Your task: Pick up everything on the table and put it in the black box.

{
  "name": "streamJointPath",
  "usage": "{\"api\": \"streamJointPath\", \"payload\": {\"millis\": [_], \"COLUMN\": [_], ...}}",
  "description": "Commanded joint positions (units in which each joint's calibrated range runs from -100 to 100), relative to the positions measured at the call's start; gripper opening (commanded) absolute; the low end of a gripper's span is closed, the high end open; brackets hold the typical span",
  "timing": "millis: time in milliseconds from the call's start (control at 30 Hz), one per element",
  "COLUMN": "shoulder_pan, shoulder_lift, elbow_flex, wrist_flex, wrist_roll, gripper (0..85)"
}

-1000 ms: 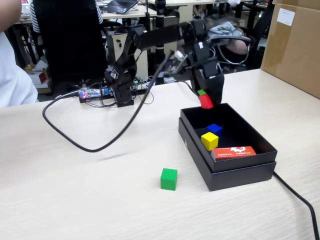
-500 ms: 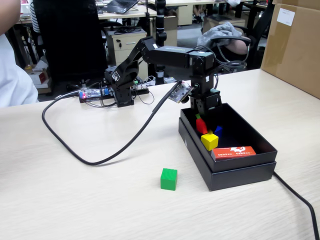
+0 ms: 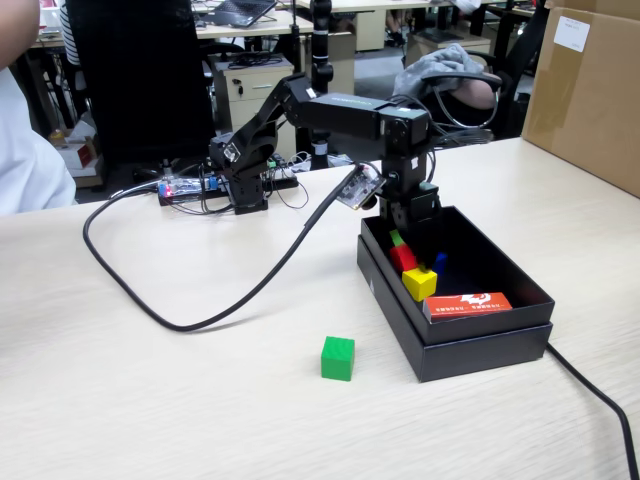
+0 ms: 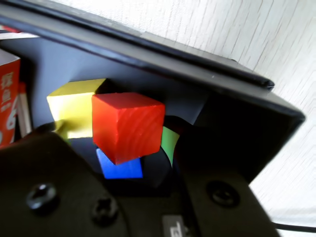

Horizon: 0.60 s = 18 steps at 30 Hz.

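While the arm reaches out from its base and bends down at the wrist, the gripper [image 3: 405, 245] hangs inside the far-left part of the black box [image 3: 500, 262], its jaws open around the red cube [image 3: 403, 257]. In the wrist view the red cube [image 4: 127, 126] sits tilted between the two dark jaws, one face turned up, with a green pad on the jaw at its right side; whether that cube already touches the box floor cannot be told from either view.

Just beside the gripper, toward the camera in the fixed view, the yellow cube [image 3: 419, 283] rests on the box floor, close against the red one. The wrist view shows the yellow cube [image 4: 74, 111] right behind the red cube's left edge. Directly beyond the gripper's tips lies the blue cube [image 4: 118, 168], partly covered by the red cube in the wrist view; in the fixed view only a sliver of blue [image 3: 438, 262] shows past the jaw.

Farther from the gripper, at the box's near end, the flat orange-red card [image 3: 467, 305] with white print leans along the wall.

Outside the box, well apart from the gripper and nearer the camera, the green cube [image 3: 338, 358] stands alone on the table [image 3: 150, 400]. A black cable [image 3: 190, 310] loops across the table from the arm toward its base.
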Motion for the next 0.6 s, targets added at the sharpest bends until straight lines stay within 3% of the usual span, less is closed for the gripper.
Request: {"api": "streamJointPath", "payload": {"millis": [0,333,567], "shoulder_pan": [0.0,-2.7,-6.6], "shoulder_lift": [-6.6,-33.0,-49.7], "elbow_flex": [1.7,-1.6,-14.6], "wrist_flex": [-1.2,-1.2,-0.3], "wrist_roll": [-0.1,-0.5,-2.7], "gripper": [40.6,49.5,50.4]}}
